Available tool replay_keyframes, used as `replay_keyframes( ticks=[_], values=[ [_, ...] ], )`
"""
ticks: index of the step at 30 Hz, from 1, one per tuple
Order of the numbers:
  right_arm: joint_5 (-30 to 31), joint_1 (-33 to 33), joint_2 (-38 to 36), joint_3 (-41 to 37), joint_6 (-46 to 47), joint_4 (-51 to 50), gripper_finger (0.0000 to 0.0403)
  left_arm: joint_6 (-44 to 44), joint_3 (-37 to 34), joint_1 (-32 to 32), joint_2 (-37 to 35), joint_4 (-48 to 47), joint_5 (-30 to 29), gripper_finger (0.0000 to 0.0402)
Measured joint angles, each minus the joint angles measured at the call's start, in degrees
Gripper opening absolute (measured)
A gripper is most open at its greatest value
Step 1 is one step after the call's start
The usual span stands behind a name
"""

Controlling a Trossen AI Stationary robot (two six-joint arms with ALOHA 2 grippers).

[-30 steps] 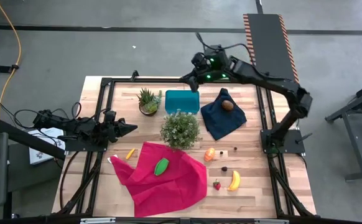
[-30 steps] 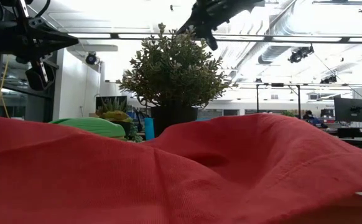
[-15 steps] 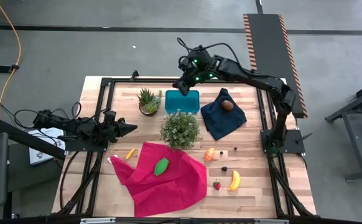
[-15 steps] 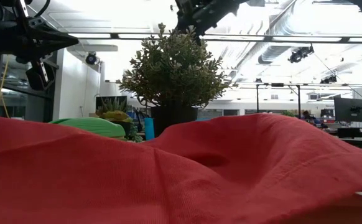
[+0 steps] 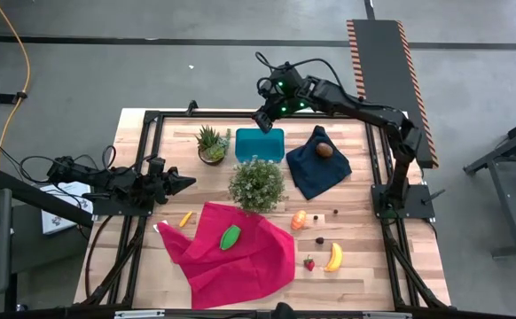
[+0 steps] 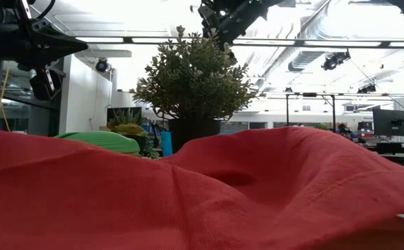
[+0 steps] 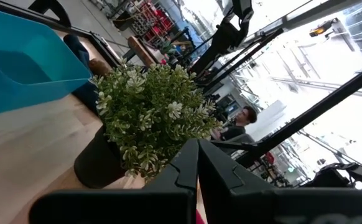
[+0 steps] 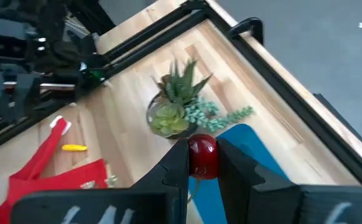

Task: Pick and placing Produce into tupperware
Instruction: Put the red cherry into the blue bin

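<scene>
Teal tub [image 5: 260, 144] upright at the desk's rear; small red fruit [image 8: 202, 155] clamped above it — banana [image 5: 333, 257], strawberry [image 5: 309, 263] lie near the front.

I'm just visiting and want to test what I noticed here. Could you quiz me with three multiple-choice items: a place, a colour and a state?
1. Where does the brown oval lie?
A. on the navy cloth
B. in the tub
C. on the red cloth

2. What colour is the tub?
A. white
B. teal
C. yellow

3. What is the right gripper doing?
A. standing open
B. gripping a banana
C. gripping a red ball

Answers: 1 A, the high view shows it on the navy cloth. 2 B, teal from above. 3 C, the right wrist view shows the ball between its fingers.
</scene>
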Motion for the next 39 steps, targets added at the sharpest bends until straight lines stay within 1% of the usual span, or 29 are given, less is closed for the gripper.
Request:
replay_keyframes(
  ticks=[9, 15, 23, 32, 39],
  values=[
    [0.83, -1.09, 3.56, -0.05, -1.75, -5.43, 0.0046, -0.19, 0.02, -0.02, 0.11, 0.03, -0.17, 0.0001],
    [0.87, -1.09, 6.82, -0.09, -2.43, -4.84, 0.0046, -0.21, 0.0, 0.0, 0.26, -0.03, -0.17, 0.0001],
    [0.86, -1.09, 10.87, -0.09, -2.71, -6.6, 0.0046, -0.22, 0.0, 0.0, 0.26, -0.01, -0.17, 0.0001],
    [0.93, -1.09, 13.73, -0.09, -3.45, -9.06, 0.0046, -0.22, 0.0, -0.01, 0.26, -0.02, -0.15, 0.0001],
    [2.09, -1.1, 15.66, -0.09, -3.83, -11.53, 0.0046, -0.23, 0.0, 0.0, 0.26, -0.02, -0.17, 0.0001]
  ],
)
